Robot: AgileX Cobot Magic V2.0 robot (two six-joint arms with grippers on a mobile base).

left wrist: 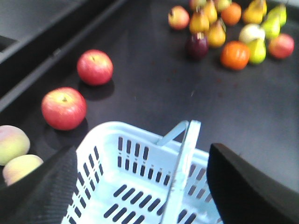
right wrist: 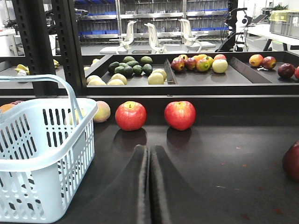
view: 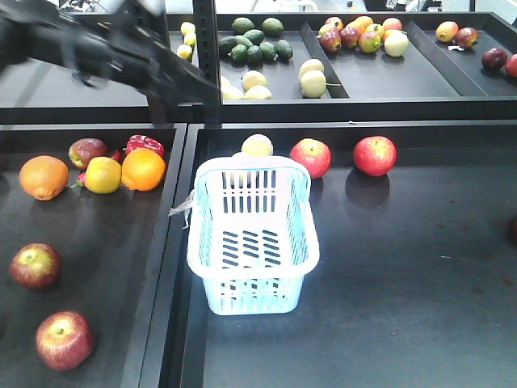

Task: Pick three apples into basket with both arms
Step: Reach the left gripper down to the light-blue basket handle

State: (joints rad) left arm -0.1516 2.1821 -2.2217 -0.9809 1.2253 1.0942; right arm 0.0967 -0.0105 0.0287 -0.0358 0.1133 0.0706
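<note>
basket empty, two apples behind it, both tools unloaded.
front view: the basket (view: 252, 234) stands on the bench (view: 404, 283) with nothing in it, and two apples (view: 311, 156) sit just behind it, apart from each other. left wrist view: the left tool (left wrist: 142, 156) is spread wide and pinches nothing, framing the basket. right wrist view: the right tool (right wrist: 149, 151) is pressed together, empty, low and facing the apples. i judge the apples firm, smooth and prone to roll, so grip across the widest girth.

You've got one pale blue slotted plastic basket (view: 252, 267), two bright red round apples (view: 310, 157) (view: 374, 155) behind it, three darker red apples (view: 35, 266) (view: 64, 339) (view: 87, 150) on the left black tray (view: 105, 259), two round oranges (view: 44, 177) (view: 143, 169) and one yellow round fruit (view: 102, 175)
</note>
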